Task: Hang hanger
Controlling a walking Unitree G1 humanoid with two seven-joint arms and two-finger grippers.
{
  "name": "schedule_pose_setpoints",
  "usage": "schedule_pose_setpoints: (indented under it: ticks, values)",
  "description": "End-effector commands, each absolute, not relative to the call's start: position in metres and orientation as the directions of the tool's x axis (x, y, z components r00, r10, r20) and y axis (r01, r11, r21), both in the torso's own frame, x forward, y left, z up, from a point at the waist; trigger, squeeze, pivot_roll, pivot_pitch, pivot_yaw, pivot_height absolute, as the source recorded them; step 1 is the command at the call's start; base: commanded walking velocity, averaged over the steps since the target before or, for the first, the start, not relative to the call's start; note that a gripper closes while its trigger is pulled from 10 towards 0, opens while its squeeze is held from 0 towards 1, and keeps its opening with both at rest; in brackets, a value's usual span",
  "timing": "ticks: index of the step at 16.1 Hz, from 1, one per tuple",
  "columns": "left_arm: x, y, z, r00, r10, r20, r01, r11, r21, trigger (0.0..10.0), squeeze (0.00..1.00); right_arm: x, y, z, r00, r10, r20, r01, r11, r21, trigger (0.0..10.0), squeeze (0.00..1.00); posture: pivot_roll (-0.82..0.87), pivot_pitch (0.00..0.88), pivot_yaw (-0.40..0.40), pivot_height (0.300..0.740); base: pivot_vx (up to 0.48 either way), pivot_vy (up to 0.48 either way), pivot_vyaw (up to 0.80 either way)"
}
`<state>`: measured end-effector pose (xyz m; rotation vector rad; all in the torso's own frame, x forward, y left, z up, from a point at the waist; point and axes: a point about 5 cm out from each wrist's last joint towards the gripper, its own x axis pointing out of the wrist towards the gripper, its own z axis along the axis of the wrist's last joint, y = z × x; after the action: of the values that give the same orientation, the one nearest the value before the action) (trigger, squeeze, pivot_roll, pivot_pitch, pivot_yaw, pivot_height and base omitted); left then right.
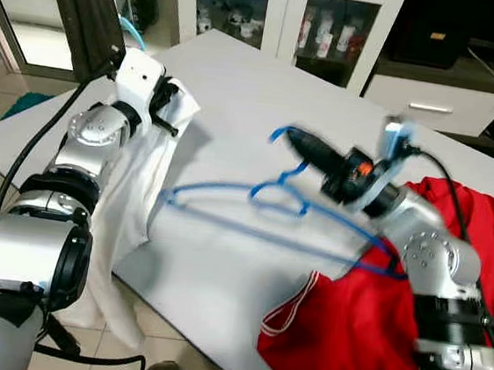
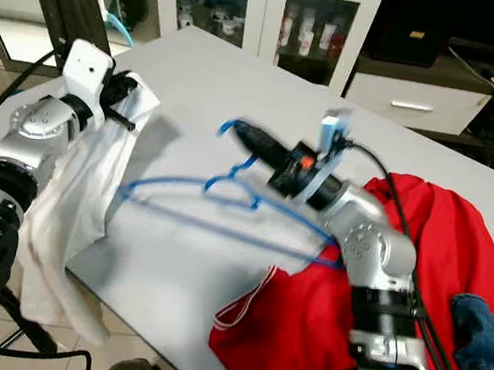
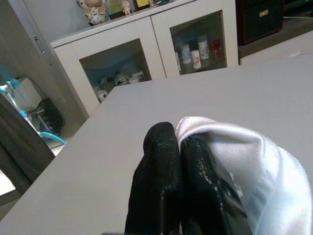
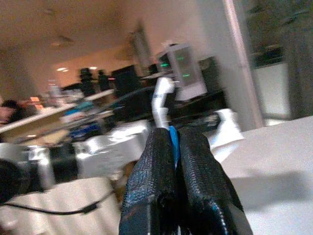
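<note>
Blue thin wire hanger (image 1: pixel 254 205), lifted just above the grey tabletop (image 1: pixel 238 104) at frame centre, its long bar running from centre-left to the red cloth at lower right, hook curling up toward the right gripper (image 1: pixel 298 140). Pinched at the hook between the two black fingers of that gripper; closed tight on a sliver of blue in the right wrist view (image 4: pixel 172 142). Slightly blurred there, so probably in motion.

Red garment with white trim (image 1: pixel 346 337), heaped at the lower right of the table, under the hanger's far end and the right arm. Dark blue denim (image 2: pixel 483 338) just beside it at the right edge.

Left gripper (image 1: pixel 168 110) at upper left of the frame, clamped on a white satiny cloth (image 1: pixel 135 200) that drapes off the table's left edge toward the floor; fingers (image 3: pixel 161 171) pressed together with the white fold (image 3: pixel 234 156) bunched against them.

White glass-fronted cabinet (image 1: pixel 283 12) along the top of the frame, dark drawer unit (image 1: pixel 433 98) at upper right.

Judged progress: hanger picked up, cloth gripped, but nothing threaded onto the hanger and no rail in sight. Most of the hanging apparently left to do.
</note>
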<state>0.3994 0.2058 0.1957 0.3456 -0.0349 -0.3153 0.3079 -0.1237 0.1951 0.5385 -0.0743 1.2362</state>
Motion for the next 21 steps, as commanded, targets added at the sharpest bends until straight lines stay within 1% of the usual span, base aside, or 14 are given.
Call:
schedule_pose_setpoints:
  ticks: [1,5,7,8,9,10,11,12,13,14,15,17,18,21]
  values:
    - [0.399,0.204,0.194,0.949,-0.315,-0.017,0.302,0.89,0.342,10.0,0.0,0.299,-0.119,0.203,0.269,0.892,0.364,-0.935,0.15,0.323,10.0,0.0,0.02,0.0,0.005,0.74,0.0,0.0,0.0]
    - [0.399,0.199,0.193,0.944,-0.329,-0.027,0.317,0.881,0.352,10.0,0.0,0.287,-0.092,0.199,0.209,0.909,0.361,-0.927,0.067,0.369,10.0,0.0,0.03,0.0,0.008,0.74,0.0,0.0,0.0]
    - [0.399,0.198,0.192,0.942,-0.334,-0.032,0.323,0.878,0.355,10.0,0.0,0.287,-0.082,0.199,0.206,0.91,0.361,-0.925,0.061,0.375,10.0,0.0,0.02,0.0,0.013,0.74,0.0,0.0,0.0]
    - [0.4,0.196,0.191,0.94,-0.339,-0.034,0.328,0.875,0.356,10.0,0.0,0.288,-0.069,0.193,0.227,0.917,0.327,-0.913,0.083,0.4,10.0,0.0,0.02,0.0,0.014,0.74,0.0,0.0,0.0]
    - [0.4,0.194,0.191,0.939,-0.343,-0.032,0.332,0.874,0.355,10.0,0.0,0.293,-0.062,0.187,0.276,0.919,0.282,-0.891,0.134,0.433,10.0,0.0,0.02,0.0,0.014,0.74,0.0,0.0,0.0]
    - [0.4,0.19,0.192,0.936,-0.352,-0.022,0.338,0.874,0.349,10.0,0.0,0.304,-0.054,0.173,0.392,0.9,0.189,-0.837,0.264,0.48,10.0,0.0,0.02,0.0,0.014,0.74,0.0,0.0,0.0]
    - [0.401,0.189,0.192,0.935,-0.355,-0.02,0.339,0.874,0.347,10.0,0.0,0.306,-0.052,0.17,0.416,0.893,0.172,-0.82,0.287,0.496,10.0,0.0,0.02,0.0,0.014,0.74,0.0,0.0,0.0]
    - [0.401,0.186,0.193,0.932,-0.361,-0.012,0.343,0.874,0.343,10.0,0.0,0.31,-0.049,0.164,0.466,0.874,0.135,-0.788,0.341,0.513,10.0,0.0,0.02,0.0,0.014,0.74,0.0,0.0,0.0]
    - [0.401,0.185,0.193,0.931,-0.364,-0.009,0.345,0.874,0.341,10.0,0.0,0.311,-0.048,0.164,0.478,0.869,0.129,-0.781,0.353,0.515,10.0,0.0,0.02,0.0,0.014,0.74,0.0,0.0,0.0]
    - [0.401,0.182,0.193,0.929,-0.371,0.002,0.349,0.875,0.335,10.0,0.0,0.317,-0.045,0.161,0.539,0.836,0.099,-0.736,0.411,0.539,10.0,0.0,0.02,0.0,0.014,0.74,0.0,0.0,0.0]
    - [0.401,0.178,0.193,0.926,-0.377,0.014,0.352,0.877,0.327,10.0,0.0,0.326,-0.045,0.156,0.627,0.778,0.047,-0.658,0.497,0.566,10.0,0.0,0.02,0.0,0.014,0.74,0.0,0.0,0.0]
    - [0.401,0.174,0.194,0.924,-0.382,0.027,0.354,0.878,0.322,10.0,0.0,0.338,-0.05,0.15,0.722,0.691,-0.022,-0.554,0.597,0.58,10.0,0.0,0.02,0.0,0.014,0.74,0.0,0.0,0.0]
    - [0.402,0.17,0.196,0.924,-0.38,0.048,0.347,0.883,0.316,10.0,0.0,0.348,-0.059,0.146,0.798,0.599,-0.076,-0.454,0.678,0.578,10.0,0.0,0.02,0.0,0.014,0.74,0.0,0.0,0.0]
    - [0.403,0.167,0.202,0.923,-0.372,0.097,0.327,0.892,0.314,10.0,0.0,0.357,-0.07,0.146,0.864,0.488,-0.123,-0.351,0.76,0.547,10.0,0.0,0.03,0.0,0.022,0.74,0.0,0.0,0.0]
